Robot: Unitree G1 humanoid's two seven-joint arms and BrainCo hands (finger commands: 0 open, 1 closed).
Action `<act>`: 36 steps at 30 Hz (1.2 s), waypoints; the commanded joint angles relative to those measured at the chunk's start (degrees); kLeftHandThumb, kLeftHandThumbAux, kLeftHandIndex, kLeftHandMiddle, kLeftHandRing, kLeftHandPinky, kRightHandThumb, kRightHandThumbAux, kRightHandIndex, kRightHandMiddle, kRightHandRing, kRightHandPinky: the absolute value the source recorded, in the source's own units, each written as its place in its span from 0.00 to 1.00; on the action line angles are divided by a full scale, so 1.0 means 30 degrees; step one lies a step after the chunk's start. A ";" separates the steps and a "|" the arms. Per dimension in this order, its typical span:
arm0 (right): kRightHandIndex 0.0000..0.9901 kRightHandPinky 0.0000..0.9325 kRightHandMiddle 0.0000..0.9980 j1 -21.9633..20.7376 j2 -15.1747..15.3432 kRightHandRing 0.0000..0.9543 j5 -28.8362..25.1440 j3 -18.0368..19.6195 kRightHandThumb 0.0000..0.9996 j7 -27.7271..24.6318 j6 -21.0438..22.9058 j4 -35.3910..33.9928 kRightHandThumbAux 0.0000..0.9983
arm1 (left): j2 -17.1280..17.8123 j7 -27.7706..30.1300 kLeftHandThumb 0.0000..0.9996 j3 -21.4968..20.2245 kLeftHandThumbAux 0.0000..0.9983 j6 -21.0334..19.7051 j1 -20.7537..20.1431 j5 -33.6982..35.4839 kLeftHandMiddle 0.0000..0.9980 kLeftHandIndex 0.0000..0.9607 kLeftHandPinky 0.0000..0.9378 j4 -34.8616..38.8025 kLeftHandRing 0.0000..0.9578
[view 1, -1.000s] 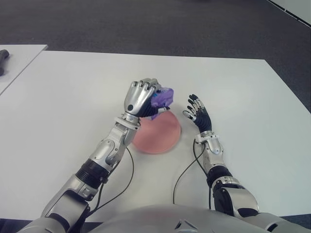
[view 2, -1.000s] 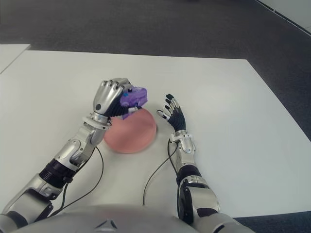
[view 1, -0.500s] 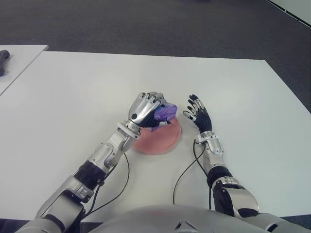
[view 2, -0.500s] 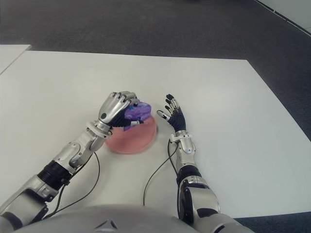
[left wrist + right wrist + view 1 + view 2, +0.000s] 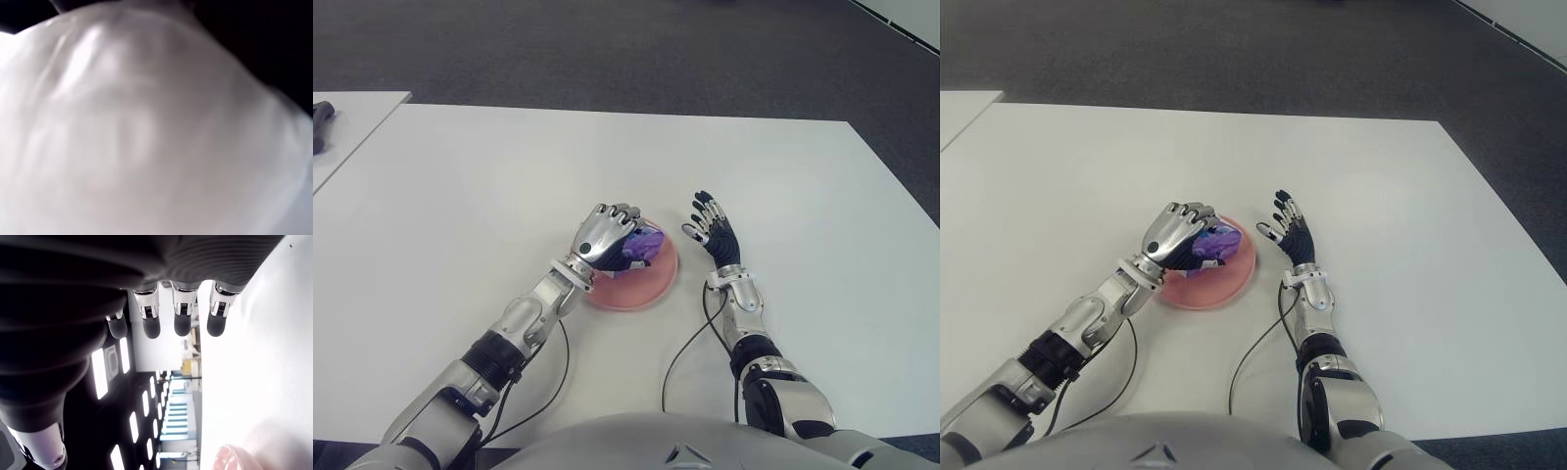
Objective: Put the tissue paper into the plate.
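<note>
A purple tissue pack (image 5: 644,246) lies low over the pink plate (image 5: 651,283) at the middle of the white table (image 5: 460,196). My left hand (image 5: 604,235) covers it from the left, with the fingers curled over its top. Whether the pack touches the plate I cannot tell. The left wrist view is a pale blur and shows nothing of the grasp. Just right of the plate my right hand (image 5: 713,227) stands upright with its fingers spread and nothing in it; the right wrist view shows its straight fingertips (image 5: 182,326) and the plate's edge (image 5: 234,459).
A dark object (image 5: 321,119) lies on a second white table at the far left. Two black cables (image 5: 680,357) trail from my wrists toward the front edge. Dark carpet runs beyond the far edge.
My left hand has come down with the purple tissue pack, from above the plate's far rim into the plate. The right hand has stayed where it was.
</note>
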State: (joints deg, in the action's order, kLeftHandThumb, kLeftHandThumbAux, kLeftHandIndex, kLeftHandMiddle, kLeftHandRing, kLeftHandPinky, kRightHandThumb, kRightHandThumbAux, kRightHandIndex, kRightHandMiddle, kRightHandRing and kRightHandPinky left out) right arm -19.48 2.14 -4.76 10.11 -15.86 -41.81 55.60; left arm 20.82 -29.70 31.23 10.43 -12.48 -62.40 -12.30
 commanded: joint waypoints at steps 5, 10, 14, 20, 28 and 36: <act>0.04 0.05 0.02 0.2295 -0.0245 0.00 -0.0309 0.0214 0.08 0.0094 0.0002 0.1505 0.71 | 0.0564 -0.1399 1.00 0.1108 0.63 -0.1289 -0.0005 -0.2305 0.47 0.79 0.83 -0.1732 0.52; 0.04 0.05 0.02 0.2331 -0.0258 0.00 -0.0305 0.0206 0.08 0.0095 -0.0022 0.1485 0.71 | 0.0637 -0.2874 1.00 0.1693 0.63 -0.2064 -0.0464 -0.3527 0.46 0.79 0.86 -0.2916 0.53; 0.04 0.05 0.02 0.2371 -0.0275 0.00 -0.0297 0.0196 0.08 0.0098 -0.0052 0.1467 0.71 | 0.0580 -0.3837 1.00 0.2032 0.63 -0.2242 -0.0756 -0.3730 0.46 0.79 0.86 -0.3831 0.53; 0.04 0.05 0.02 0.2422 -0.0296 0.00 -0.0287 0.0183 0.08 0.0103 -0.0087 0.1438 0.71 | 0.0479 -0.4477 1.00 0.2321 0.63 -0.2400 -0.0871 -0.3390 0.46 0.79 0.86 -0.4386 0.53; 0.04 0.05 0.02 0.2452 -0.0305 0.00 -0.0282 0.0180 0.08 0.0101 -0.0107 0.1423 0.71 | -0.0085 -0.2703 0.69 0.1904 0.64 -0.2474 -0.0091 -0.1455 0.43 0.40 0.52 -0.3946 0.44; 0.04 0.05 0.02 0.2536 -0.0351 0.00 -0.0248 0.0156 0.08 0.0123 -0.0135 0.1337 0.71 | 0.1952 0.6975 0.06 0.1804 0.50 -0.2024 0.1017 0.1670 0.04 0.03 0.04 0.0234 0.03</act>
State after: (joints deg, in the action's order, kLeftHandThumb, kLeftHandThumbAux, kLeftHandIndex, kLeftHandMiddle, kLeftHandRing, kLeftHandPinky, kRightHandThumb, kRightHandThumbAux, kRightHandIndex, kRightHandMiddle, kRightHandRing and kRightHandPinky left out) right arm -19.91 2.33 -4.58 10.08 -15.85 -41.92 54.91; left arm 22.31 -30.84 36.10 3.21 -13.60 -64.13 -16.01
